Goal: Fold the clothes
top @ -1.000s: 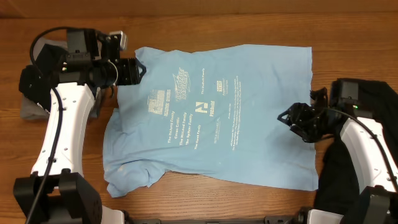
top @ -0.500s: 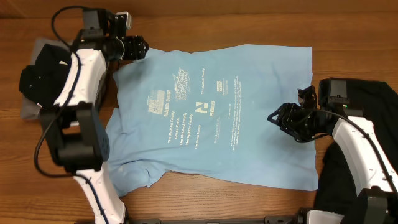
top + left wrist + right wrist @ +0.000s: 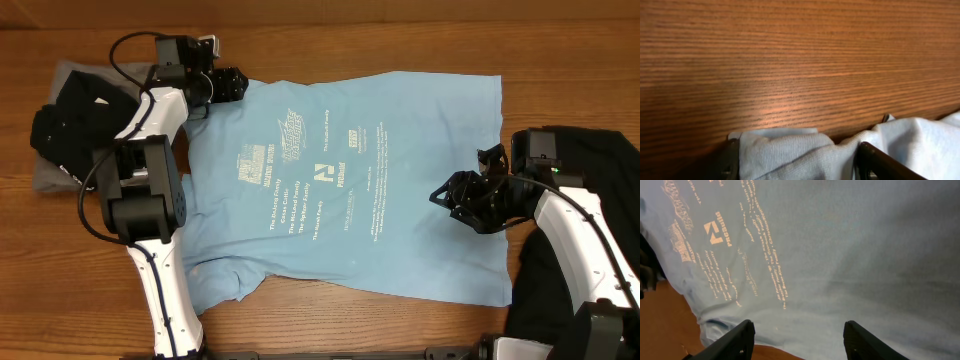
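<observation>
The large sky-blue T-shirt lies spread flat on the wooden table, white printed text facing up. My left gripper is at its far left corner. In the left wrist view its fingers stand wide apart with a bunched fold of the shirt between them. My right gripper is open and empty, hovering over the shirt's right part. The right wrist view shows its fingers above the printed cloth.
A black garment lies on a grey one at the far left. Another black garment lies at the right edge under my right arm. The bare wooden table runs along the back.
My left gripper moved down to the shirt's far left corner. My right gripper moved left, further over the shirt.
</observation>
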